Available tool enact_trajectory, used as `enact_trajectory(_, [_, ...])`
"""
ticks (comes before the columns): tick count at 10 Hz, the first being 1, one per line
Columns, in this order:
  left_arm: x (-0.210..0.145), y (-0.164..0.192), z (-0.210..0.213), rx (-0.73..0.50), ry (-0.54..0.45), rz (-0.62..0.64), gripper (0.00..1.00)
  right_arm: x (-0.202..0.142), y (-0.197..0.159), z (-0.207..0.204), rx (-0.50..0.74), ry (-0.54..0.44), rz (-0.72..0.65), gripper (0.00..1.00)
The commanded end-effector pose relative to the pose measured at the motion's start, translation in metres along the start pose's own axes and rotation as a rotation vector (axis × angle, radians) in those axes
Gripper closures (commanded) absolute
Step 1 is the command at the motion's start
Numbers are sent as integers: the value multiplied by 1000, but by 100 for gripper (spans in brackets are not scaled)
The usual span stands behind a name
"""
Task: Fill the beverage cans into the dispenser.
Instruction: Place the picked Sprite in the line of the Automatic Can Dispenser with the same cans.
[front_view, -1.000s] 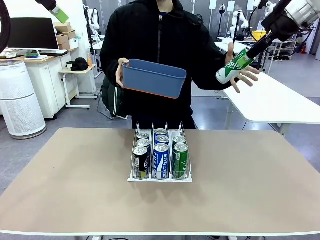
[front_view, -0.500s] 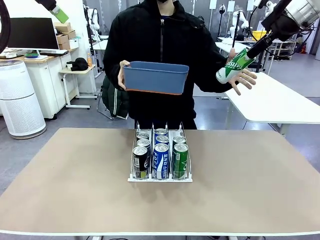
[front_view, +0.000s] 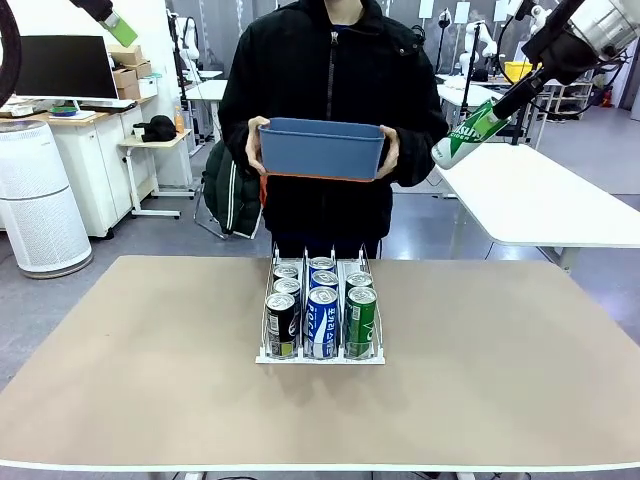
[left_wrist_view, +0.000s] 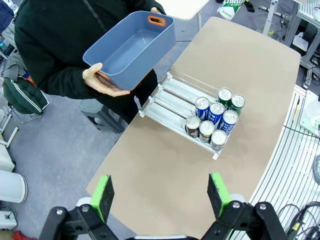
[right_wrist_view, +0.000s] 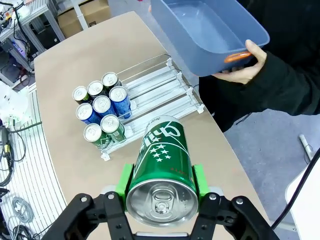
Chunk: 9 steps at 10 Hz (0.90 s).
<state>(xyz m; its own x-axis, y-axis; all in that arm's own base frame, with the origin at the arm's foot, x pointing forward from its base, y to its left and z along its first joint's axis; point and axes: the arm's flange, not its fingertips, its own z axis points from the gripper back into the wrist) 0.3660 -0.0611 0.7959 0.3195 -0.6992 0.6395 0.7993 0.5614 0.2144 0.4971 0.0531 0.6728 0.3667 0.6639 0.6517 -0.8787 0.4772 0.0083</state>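
We are seeing the small white wire-and-plastic dispenser sitting at the middle of the tan worktop, with eight slim aluminium cans crowding the front of its three lanes and room showing behind them. One green slim can is hanging high over the far right side, so we are judging the filling as partly done. Our right gripper is clamping that green can between its fingers. Our left gripper is hovering with fingers spread wide, holding nothing. The person is holding an empty blue rectangular plastic bin in both hands.
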Motion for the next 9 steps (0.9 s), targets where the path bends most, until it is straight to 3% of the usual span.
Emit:
enact_trajectory(1, [-2,0,1,0,0,0,0,-8,40,18,-42,38,-102,42])
enact_trajectory(3, [-2,0,1,0,0,0,0,-18,88,22,-112,127,-242,42])
enact_trajectory(6, [-2,0,1,0,0,0,0,-45,155,13,-325,280,-339,42])
enact_trajectory(7, [-2,0,1,0,0,0,0,-56,170,8,-335,312,-333,42])
enact_trajectory(8, [-2,0,1,0,0,0,0,-64,180,0,-268,331,-343,42])
enact_trajectory(9, [-2,0,1,0,0,0,0,-70,189,-16,-124,371,-360,42])
